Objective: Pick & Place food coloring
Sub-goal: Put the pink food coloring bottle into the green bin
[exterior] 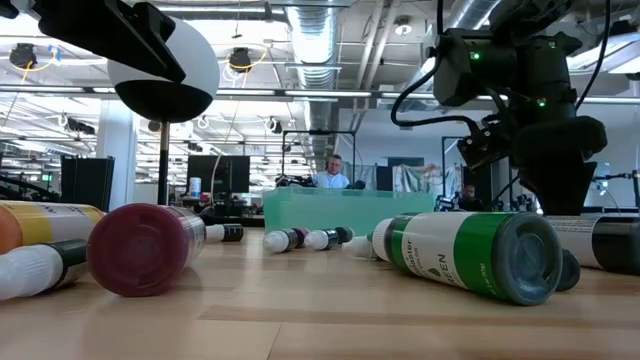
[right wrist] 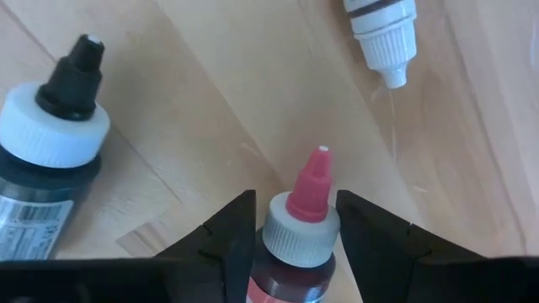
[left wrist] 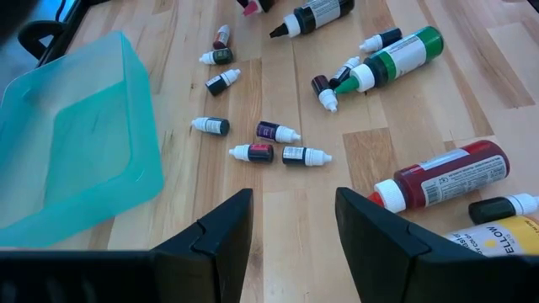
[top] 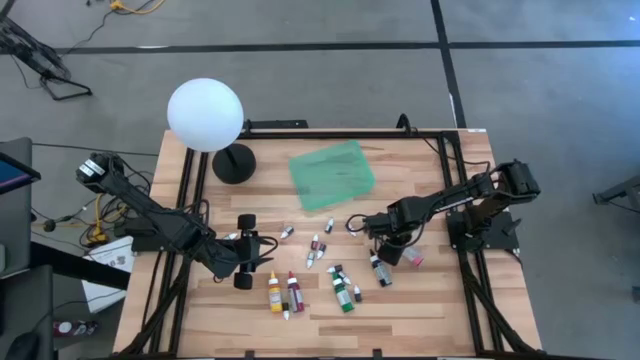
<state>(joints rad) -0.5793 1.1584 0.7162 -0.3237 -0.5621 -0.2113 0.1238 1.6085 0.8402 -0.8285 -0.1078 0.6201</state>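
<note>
Food coloring: pink bottle (right wrist: 296, 244) lies on the table (top: 430, 310) between my right gripper (right wrist: 295, 220) fingers, not yet pinched | I close squarely on its neck; lift straight | left gripper (left wrist: 290, 223) waits part open

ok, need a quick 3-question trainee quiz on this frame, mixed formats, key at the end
1. True or false: the green tray already holds several bottles.
2. Multiple choice: which bottle sits between the fingers of the right end effector? A) yellow bottle B) pink-tipped bottle C) green bottle D) black-tipped bottle
3. Fill in: the left end effector is open above bare wood, with the red bottle lying beside the ______ bottle.

Key
1. False: the tray looks empty; the bottles lie on the wooden table.
2. B
3. yellow
</note>
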